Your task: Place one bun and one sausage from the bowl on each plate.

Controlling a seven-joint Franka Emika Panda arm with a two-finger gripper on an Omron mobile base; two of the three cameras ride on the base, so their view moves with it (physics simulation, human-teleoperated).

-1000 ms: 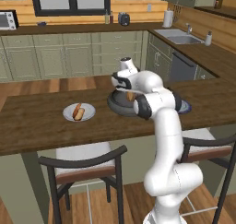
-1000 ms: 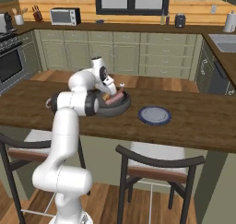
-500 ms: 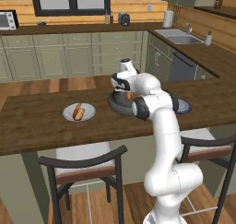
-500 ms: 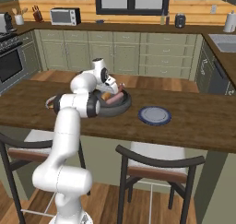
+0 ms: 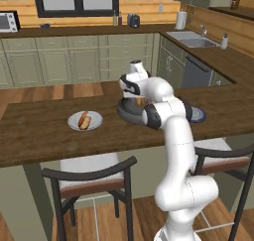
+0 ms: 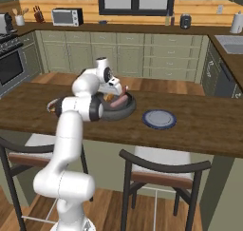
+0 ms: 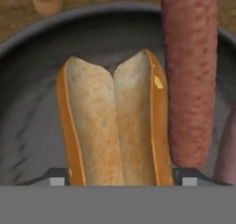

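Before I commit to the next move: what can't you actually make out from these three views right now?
- Finger contact on the bun: hand view, tips cut off at the bottom edge.
- Gripper in the left base view: the arm's wrist hides the jaws.
- Bowl contents: right base view, partly behind the hand; count unclear.
- Pale plate: right base view, mostly hidden behind the arm.

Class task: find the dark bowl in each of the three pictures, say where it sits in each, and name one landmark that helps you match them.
Left base view: the bowl sits mid-frame on the wooden counter, partly behind the arm.
Right base view: the bowl lies left of centre, left of the blue-grey plate.
Hand view: the bowl's rim arcs across the top, close up.
Shared landmark: the sausage lying in the bowl.
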